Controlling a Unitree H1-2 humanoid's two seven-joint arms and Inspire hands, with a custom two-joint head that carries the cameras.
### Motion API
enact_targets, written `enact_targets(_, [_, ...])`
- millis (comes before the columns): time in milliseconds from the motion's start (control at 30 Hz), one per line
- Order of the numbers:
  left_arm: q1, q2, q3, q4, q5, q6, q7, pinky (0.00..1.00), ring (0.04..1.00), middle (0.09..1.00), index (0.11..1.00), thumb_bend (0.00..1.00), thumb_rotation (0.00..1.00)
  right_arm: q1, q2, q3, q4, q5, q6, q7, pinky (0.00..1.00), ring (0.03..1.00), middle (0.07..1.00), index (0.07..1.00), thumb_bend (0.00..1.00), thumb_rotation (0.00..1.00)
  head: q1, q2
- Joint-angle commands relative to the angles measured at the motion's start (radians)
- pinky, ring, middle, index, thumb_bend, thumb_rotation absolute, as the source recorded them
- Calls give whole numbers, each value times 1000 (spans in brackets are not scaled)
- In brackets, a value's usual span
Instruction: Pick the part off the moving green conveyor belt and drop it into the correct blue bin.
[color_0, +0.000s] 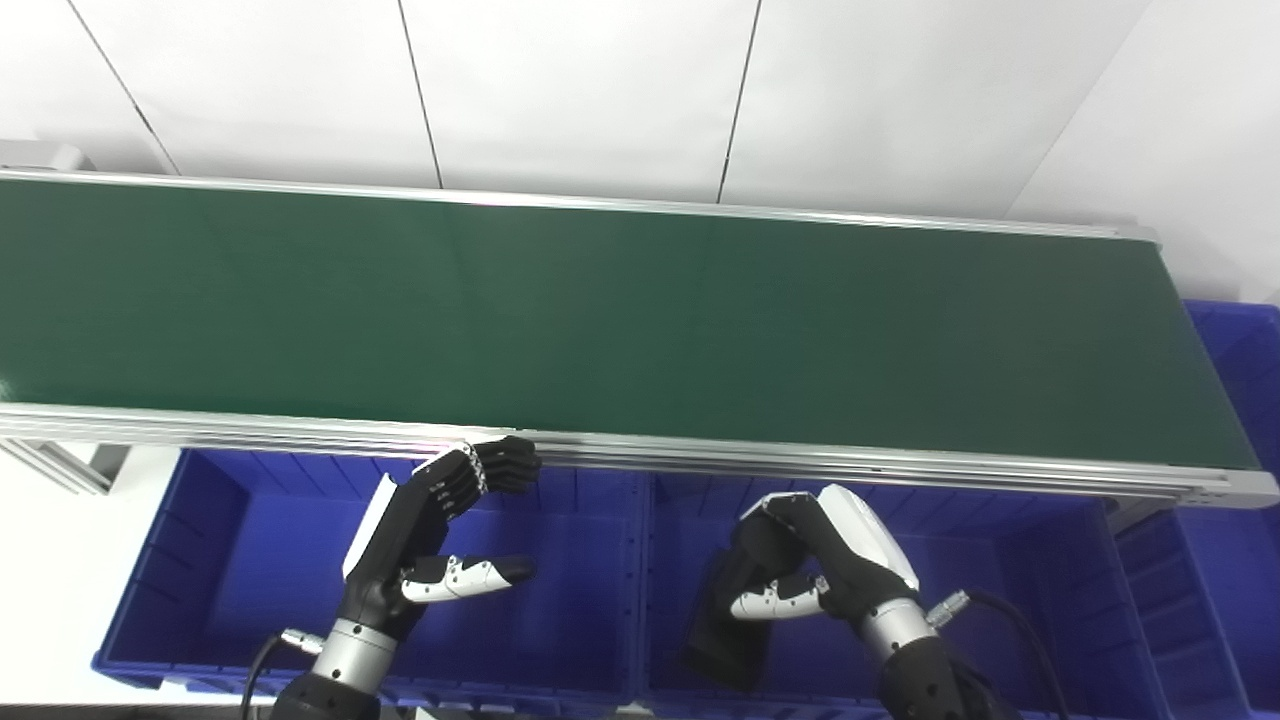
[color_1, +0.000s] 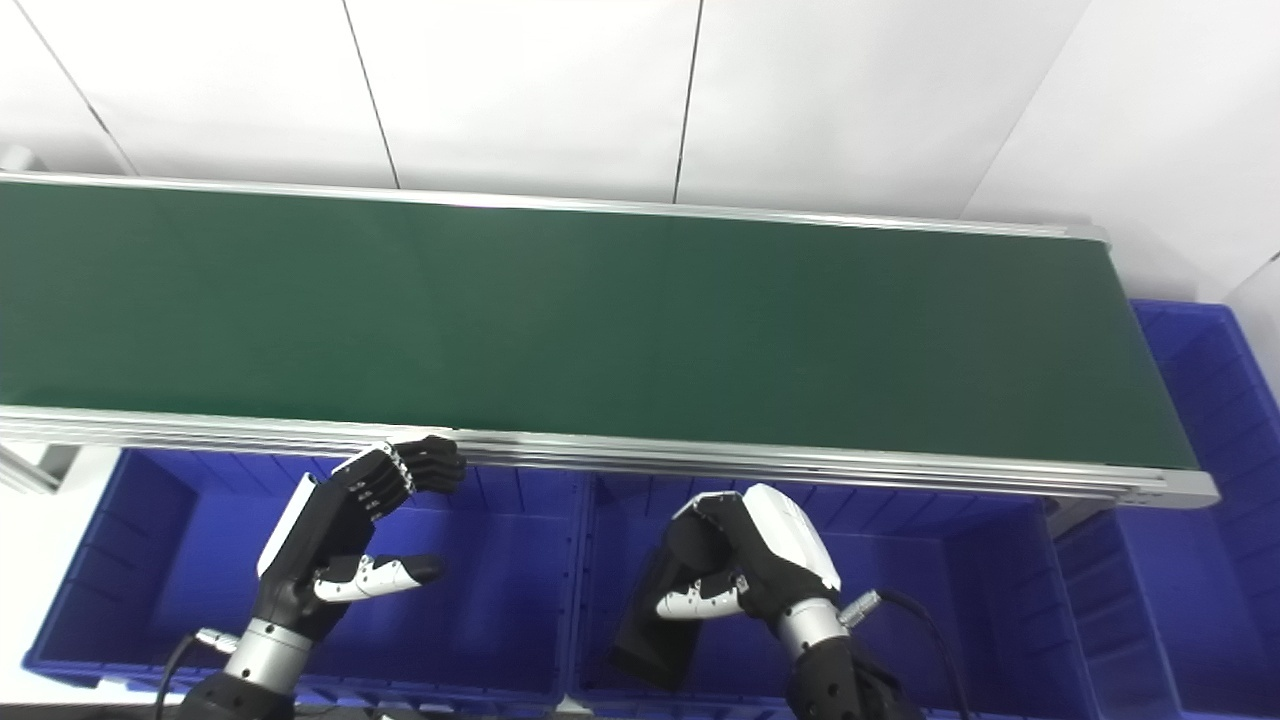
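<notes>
Below the green conveyor belt (color_0: 600, 310), the right hand (color_0: 820, 570) clamps a dark flat part (color_0: 725, 620) inside the middle blue bin (color_0: 1060, 620). Over the left blue bin (color_0: 240, 560), the left hand (color_0: 420, 545) holds nothing, fingers curled and thumb apart.

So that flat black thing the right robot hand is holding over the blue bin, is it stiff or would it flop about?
Probably stiff: the black part hangs below the right robot hand as a straight flat slab, with no sag or curl. It looks fairly light, since the fingers hold it by its upper end alone. Being flat, it should slide, not roll, in the blue bin.
</notes>
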Motion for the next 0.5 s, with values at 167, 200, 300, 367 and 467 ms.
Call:
enact_targets(167, [-18,11,-3,-29,7,-39,-4,652,682,697,706,822,354,28,26,-29,-31,61,-94,-90,765,945,986,975,721,398,-8,1])
enact_targets(200, [-19,13,-4,-30,11,-39,-4,655,686,702,711,817,357,33,25,-30,-36,67,-100,-94,782,964,994,986,736,418,-8,1])
enact_targets(300, [-24,23,-12,-42,26,-15,-2,666,692,709,726,818,346,66,24,-44,-72,122,-157,-121,761,955,1000,998,784,448,-10,4])
enact_targets(367, [-30,23,-14,-49,22,1,-2,666,691,712,732,817,323,91,25,-54,-91,151,-211,-149,745,931,1000,1000,808,454,-12,8])
enact_targets(467, [-44,19,-16,-48,25,16,5,657,689,713,736,830,317,126,29,-66,-105,181,-279,-185,776,925,992,1000,826,489,-16,11])
